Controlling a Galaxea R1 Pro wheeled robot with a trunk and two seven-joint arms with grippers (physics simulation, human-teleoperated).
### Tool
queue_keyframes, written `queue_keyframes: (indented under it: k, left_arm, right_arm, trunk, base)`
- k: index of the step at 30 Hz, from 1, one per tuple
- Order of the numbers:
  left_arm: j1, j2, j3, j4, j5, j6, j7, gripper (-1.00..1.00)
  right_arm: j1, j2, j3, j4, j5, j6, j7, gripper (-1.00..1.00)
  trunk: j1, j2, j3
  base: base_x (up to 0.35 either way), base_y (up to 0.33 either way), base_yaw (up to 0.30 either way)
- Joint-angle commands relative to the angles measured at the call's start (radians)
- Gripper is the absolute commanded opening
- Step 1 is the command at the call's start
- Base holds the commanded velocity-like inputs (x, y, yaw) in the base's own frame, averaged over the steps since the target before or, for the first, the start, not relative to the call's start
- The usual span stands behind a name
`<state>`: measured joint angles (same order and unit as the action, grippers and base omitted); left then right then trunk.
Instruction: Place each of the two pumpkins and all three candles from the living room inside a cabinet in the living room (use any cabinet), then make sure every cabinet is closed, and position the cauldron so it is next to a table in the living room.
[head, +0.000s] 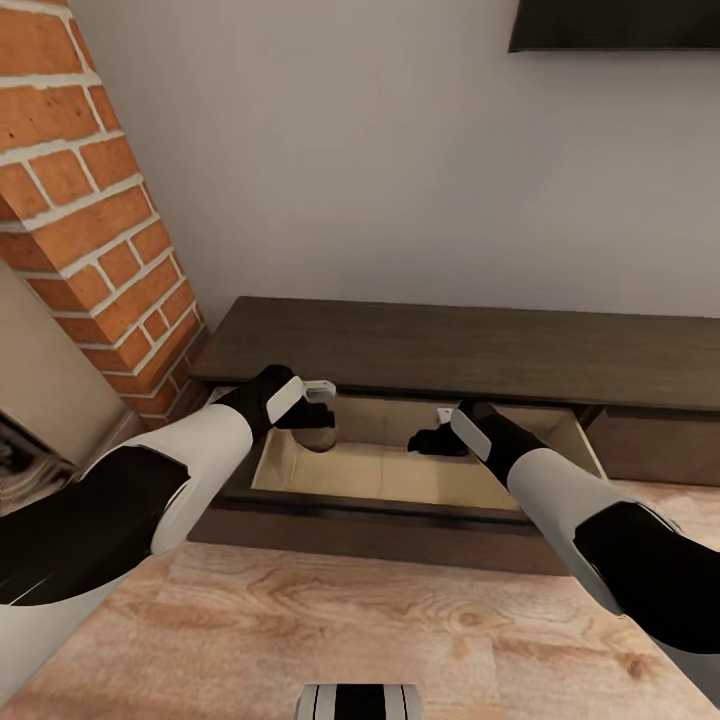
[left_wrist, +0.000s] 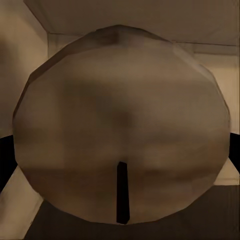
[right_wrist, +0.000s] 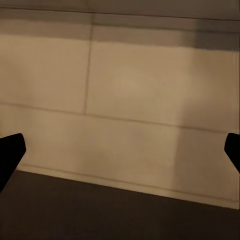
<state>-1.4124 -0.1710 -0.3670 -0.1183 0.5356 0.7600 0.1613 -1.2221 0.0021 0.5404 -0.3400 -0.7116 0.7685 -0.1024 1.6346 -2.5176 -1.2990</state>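
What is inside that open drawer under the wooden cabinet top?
A candle, held in the left gripper over the pale drawer floor. The right gripper is empty. The back left corner is hidden.

Cabinet: dark-brown wood grain, pale beige drawer interior; candle: mottled grey-brown, black wick; brick column: red-orange, pale mortar; floor: light wood grain; wall: off-white.

You have one candle in view, one cabinet with one open drawer, two grippers, and one brick column.
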Motion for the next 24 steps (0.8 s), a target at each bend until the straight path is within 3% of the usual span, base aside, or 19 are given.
queue_keyframes:
  k: [1,12,24]
  left_arm:
    - [0.000,0.000,-0.004,-0.001,0.010,0.004,0.007,-1.00]
    - [0.000,-0.004,-0.005,-0.001,0.010,0.004,0.006,-1.00]
    - [0.000,-0.004,-0.006,-0.001,0.010,0.004,0.006,-1.00]
  right_arm:
    - [-0.001,-0.001,0.006,-0.002,-0.011,0.003,-0.010,1.00]
    - [-0.001,-0.001,0.005,0.011,-0.012,0.004,-0.013,1.00]
    - [-0.001,-0.001,0.006,0.016,-0.012,0.003,-0.013,1.00]
  trunk:
    - [0.000,0.000,-0.002]
    - [0.000,0.000,-0.010]
    - [0.000,0.000,-0.022]
  base:
    - [0.108,0.000,0.126]
    - [0.016,0.000,0.027]
    - [0.000,0.000,-0.075]
